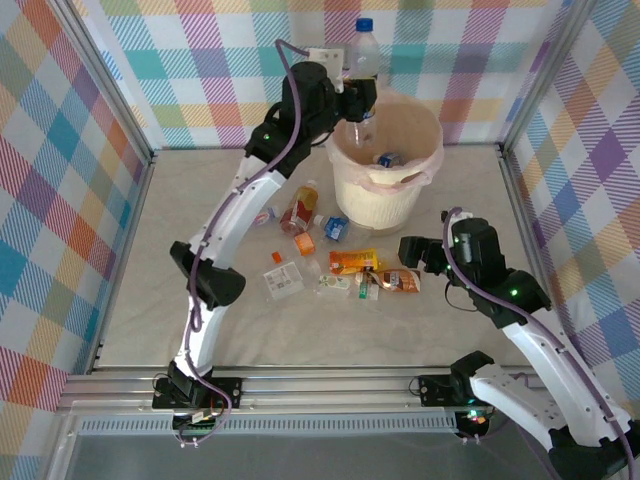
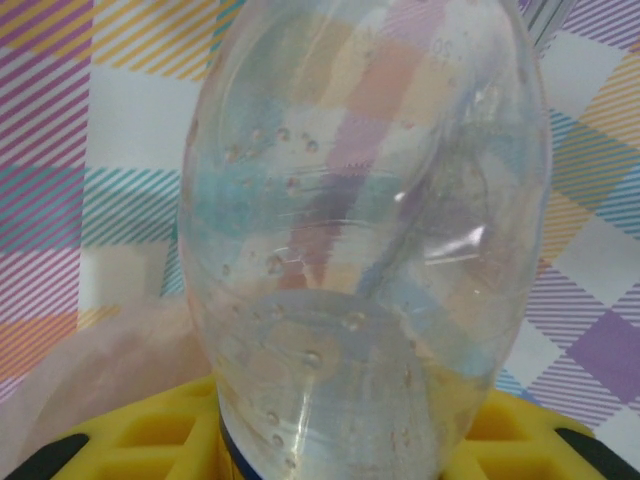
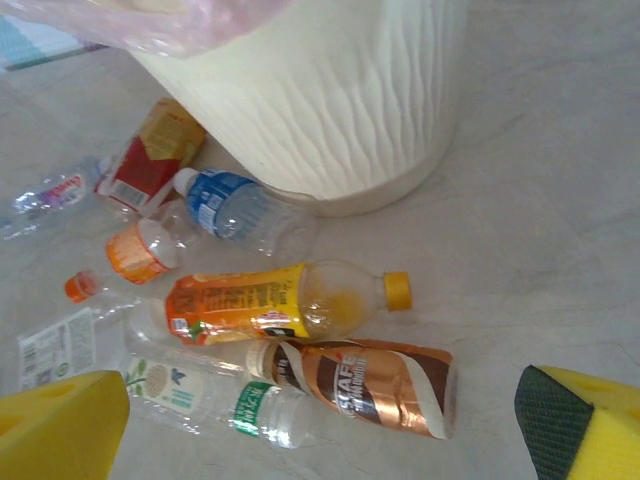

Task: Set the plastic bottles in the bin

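Observation:
The cream bin [image 1: 380, 195] with a pink liner stands at the back; its wall [image 3: 340, 90] shows in the right wrist view, and some bottles lie inside it. My left gripper [image 1: 358, 100] is shut on a large clear bottle [image 1: 366, 55] with a blue cap, held over the bin's far left rim. That bottle [image 2: 360, 220] sits between the yellow fingers [image 2: 130, 440]. My right gripper [image 1: 415, 252] hangs open and holds nothing, high above the table, with a brown coffee bottle [image 3: 370, 385] lying below. Next to that lie an orange juice bottle [image 3: 280, 300] and a green-labelled clear bottle [image 3: 215, 400].
More bottles lie in front of the bin: a blue-labelled one [image 1: 335, 227], a red-labelled one [image 1: 300, 208], a flattened clear one [image 1: 283, 280]. Plaid walls close in the table on three sides. An aluminium rail [image 1: 320, 385] runs along the near edge.

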`<state>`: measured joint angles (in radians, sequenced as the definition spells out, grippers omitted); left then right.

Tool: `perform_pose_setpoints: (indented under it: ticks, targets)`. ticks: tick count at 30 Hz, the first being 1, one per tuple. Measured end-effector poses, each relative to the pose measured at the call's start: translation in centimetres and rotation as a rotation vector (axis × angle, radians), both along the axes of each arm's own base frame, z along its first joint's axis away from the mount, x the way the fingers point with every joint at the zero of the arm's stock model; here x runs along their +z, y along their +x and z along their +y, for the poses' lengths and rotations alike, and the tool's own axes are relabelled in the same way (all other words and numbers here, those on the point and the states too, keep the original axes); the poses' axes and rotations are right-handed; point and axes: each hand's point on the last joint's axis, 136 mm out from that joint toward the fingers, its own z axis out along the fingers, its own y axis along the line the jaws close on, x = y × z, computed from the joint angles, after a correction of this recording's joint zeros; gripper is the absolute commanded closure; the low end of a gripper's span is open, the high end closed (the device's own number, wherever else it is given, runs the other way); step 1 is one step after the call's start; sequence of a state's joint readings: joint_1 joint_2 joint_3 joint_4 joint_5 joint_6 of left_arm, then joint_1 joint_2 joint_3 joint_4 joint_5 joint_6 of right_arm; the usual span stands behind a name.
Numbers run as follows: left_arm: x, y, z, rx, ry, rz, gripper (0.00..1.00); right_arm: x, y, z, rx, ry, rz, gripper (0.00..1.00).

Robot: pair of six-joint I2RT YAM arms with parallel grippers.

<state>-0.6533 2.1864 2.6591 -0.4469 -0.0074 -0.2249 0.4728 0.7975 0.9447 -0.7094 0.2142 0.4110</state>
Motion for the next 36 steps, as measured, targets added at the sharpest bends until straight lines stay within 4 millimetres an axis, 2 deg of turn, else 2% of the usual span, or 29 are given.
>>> perform_pose_setpoints:
  ticks: [3, 9, 17, 25, 32, 36]
  targets:
    - [-0.7, 1.2, -0.9, 0.000, 0.003, -0.026, 0.73, -1.2, 0.2, -0.6, -0.034, -0.035, 0.043, 0.00]
    - [-3.7, 3.2, -2.5, -0.005, 0.034, -0.032, 0.73, -4.6, 0.5, -1.0, -0.079, -0.107, 0.179, 0.00]
    - [-6.8, 4.9, -4.3, -0.031, 0.046, -0.039, 0.73, -6.1, -0.1, -1.7, -0.126, -0.121, 0.249, 0.00]
    - [-10.0, 5.9, -5.5, -0.049, 0.068, -0.008, 0.73, -9.0, -1.4, -3.2, -0.215, -0.150, 0.332, 0.00]
    - [-11.2, 6.1, -5.8, -0.059, 0.082, 0.007, 0.69, -9.4, -1.9, -3.5, -0.249, -0.143, 0.362, 0.00]
    - [-12.1, 6.1, -6.1, -0.073, 0.095, 0.029, 0.65, -9.3, -1.7, -2.9, -0.233, -0.138, 0.389, 0.00]
